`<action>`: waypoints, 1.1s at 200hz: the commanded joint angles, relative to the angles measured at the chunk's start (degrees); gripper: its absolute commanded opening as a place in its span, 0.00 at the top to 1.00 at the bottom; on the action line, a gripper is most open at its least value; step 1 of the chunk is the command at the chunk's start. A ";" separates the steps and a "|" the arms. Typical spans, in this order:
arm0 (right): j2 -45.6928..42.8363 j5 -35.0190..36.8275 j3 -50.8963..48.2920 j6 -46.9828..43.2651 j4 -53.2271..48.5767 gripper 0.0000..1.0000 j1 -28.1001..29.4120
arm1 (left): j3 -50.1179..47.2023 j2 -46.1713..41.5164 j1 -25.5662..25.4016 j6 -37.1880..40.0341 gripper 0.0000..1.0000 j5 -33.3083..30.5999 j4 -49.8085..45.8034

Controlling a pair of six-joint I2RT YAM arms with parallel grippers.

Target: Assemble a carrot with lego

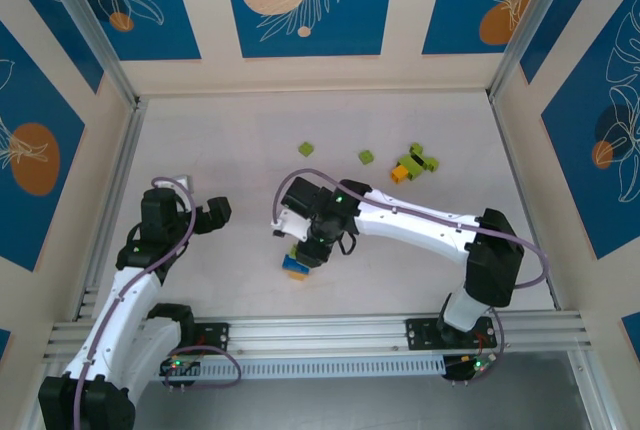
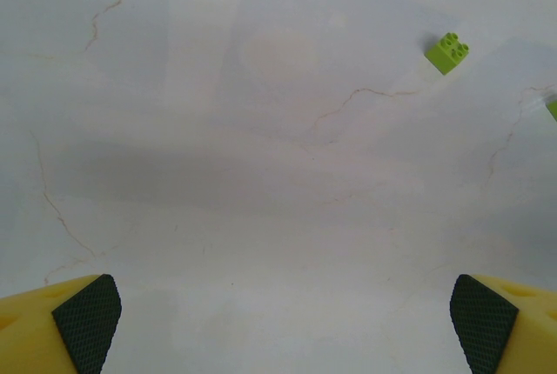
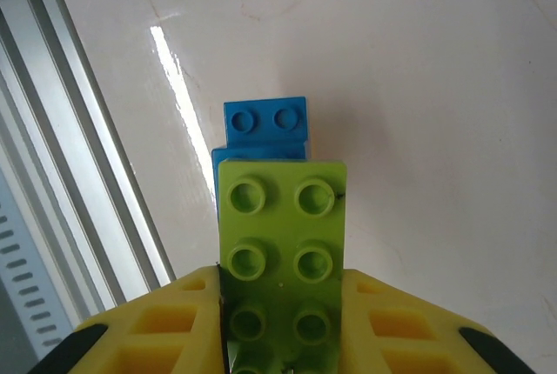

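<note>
Brick stack (image 1: 296, 266) on the table (image 1: 220, 150), loose brick (image 1: 306, 150) behind it, 2nd loose brick (image 1: 367, 157) further right, brick clump (image 1: 413, 164) rightmost.

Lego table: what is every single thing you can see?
small lime green studded plastic bricks: two, lime green, loose, far middle.
brick clump: one, lime green and orange, far right.
long lime green studded plastic brick: one, lime green, in the right end effector.
blue studded plastic brick: at least one, blue, under the long brick.
white table: one, white, beneath everything.
left end effector: one, yellow fingers, open, left side.
right end effector: one, yellow fingers, shut on the long brick.
</note>
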 commanded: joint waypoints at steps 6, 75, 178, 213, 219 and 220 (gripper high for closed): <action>1.39 -1.04 0.78 0.48 1.84 0.71 0.52 | -0.95 -0.44 0.98 0.54 0.00 1.10 0.55; 3.19 -2.38 1.10 0.01 2.92 0.71 0.56 | -0.85 -0.28 0.96 0.57 0.00 0.99 0.47; 4.62 -4.00 1.16 0.06 2.15 0.71 0.84 | -0.92 -0.43 0.98 0.54 0.00 1.05 0.47; 5.19 -4.09 1.26 0.54 1.57 0.71 1.46 | -0.89 -0.50 1.02 0.58 0.00 1.01 0.49; 5.40 -4.11 1.17 0.69 1.52 0.71 1.54 | -0.89 -0.52 0.97 0.54 0.00 1.00 0.54; 5.43 -4.11 1.13 0.70 1.53 0.71 1.55 | -0.88 -0.48 0.97 0.54 0.00 1.01 0.54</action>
